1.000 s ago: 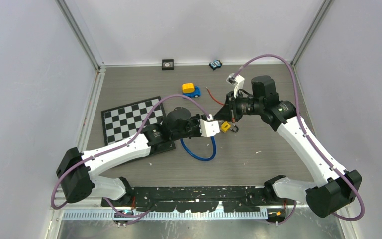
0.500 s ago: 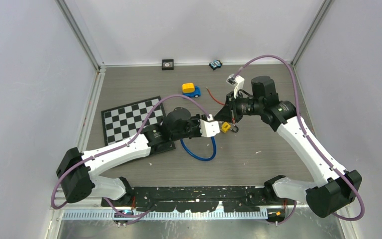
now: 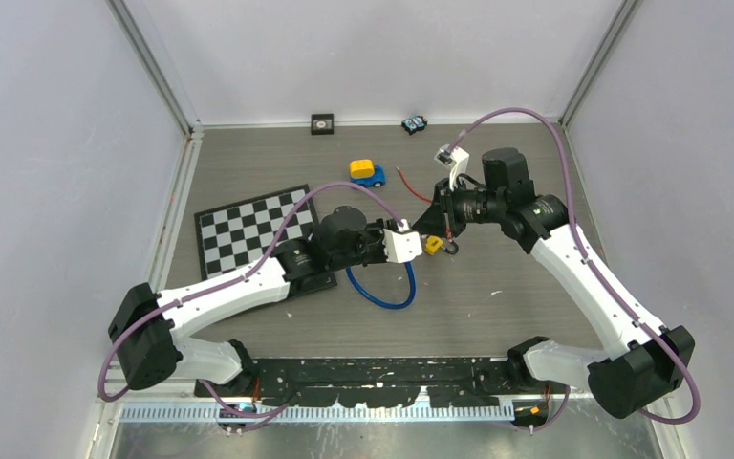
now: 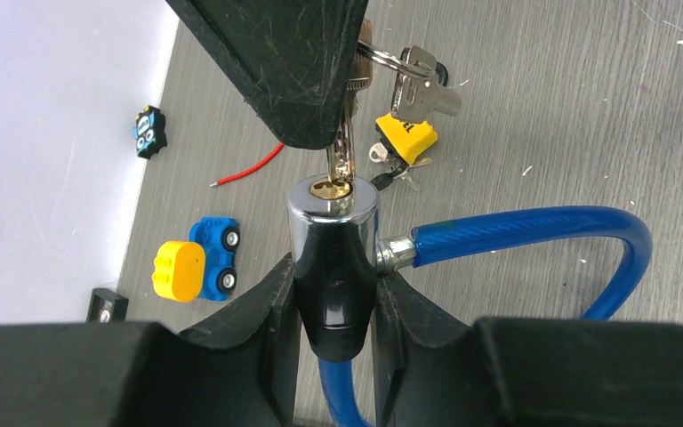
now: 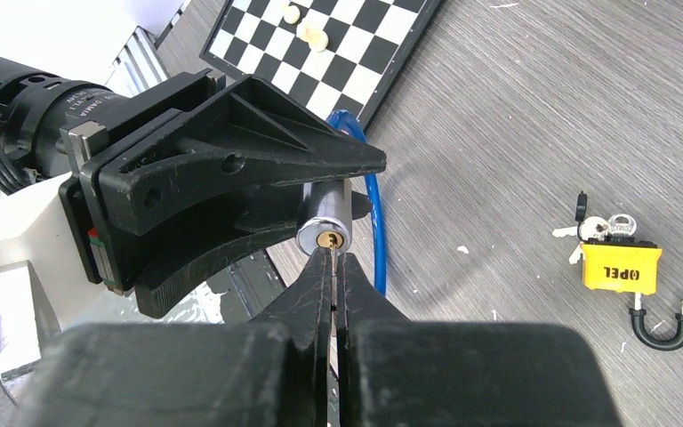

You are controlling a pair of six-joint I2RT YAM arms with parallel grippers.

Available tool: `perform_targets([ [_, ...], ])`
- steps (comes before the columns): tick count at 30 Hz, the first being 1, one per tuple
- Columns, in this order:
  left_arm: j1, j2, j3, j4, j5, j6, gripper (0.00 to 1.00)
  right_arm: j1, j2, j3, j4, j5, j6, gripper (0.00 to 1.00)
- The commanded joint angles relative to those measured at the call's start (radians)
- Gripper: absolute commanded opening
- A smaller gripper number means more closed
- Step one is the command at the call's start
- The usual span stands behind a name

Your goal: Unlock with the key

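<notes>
Step in hand: key insertion, judged to be at or just past first entry.

- The lock cylinder is being held by the left gripper. The jaws are being kept clamped on its black lower body, and the chrome end is being presented toward the right arm.
- The blue cable is being left to trail from the side of the cylinder. It loops down and back across the table.
- The key is being pinched in the right gripper, whose jaws are pressed together on it. The silver blade is being shown below the tips, with a ring and a second key hanging beside the jaws.
- The blade is being aimed along the cylinder's axis, with its tip at the mouth of the keyway. How deep it is seated cannot be told; only a short stretch of the blade is being left exposed.
- A yellow padlock with a bunch of spare keys is being left on the table almost directly below the work. It is judged not to be part of this step.

Next move, as judged:
- The blade needs to be pushed straight in along the cylinder's axis until it is fully seated.
- The cylinder needs to be held firm against that push.
- Only then should a turn of the right wrist be attempted.
- Any tilt between blade and slot is likely to jam the key or twist the cylinder in the left grip, so alignment is being treated as the thing to watch.
</notes>
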State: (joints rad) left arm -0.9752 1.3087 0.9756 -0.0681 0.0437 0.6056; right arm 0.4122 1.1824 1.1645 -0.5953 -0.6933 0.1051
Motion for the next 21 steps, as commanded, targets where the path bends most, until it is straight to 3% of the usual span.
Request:
perform_targets([
  [1, -0.01, -0.038, 0.014, 0.126, 0.007, -0.007, 0.0, 0.005, -0.02, -0.009, 0.031, -0.036, 0.019, 0.0],
  [21, -0.01, -0.036, 0.004, 0.125, 0.018, -0.018, 0.0, -0.006, -0.022, -0.005, 0.054, -0.049, 0.047, 0.0],
])
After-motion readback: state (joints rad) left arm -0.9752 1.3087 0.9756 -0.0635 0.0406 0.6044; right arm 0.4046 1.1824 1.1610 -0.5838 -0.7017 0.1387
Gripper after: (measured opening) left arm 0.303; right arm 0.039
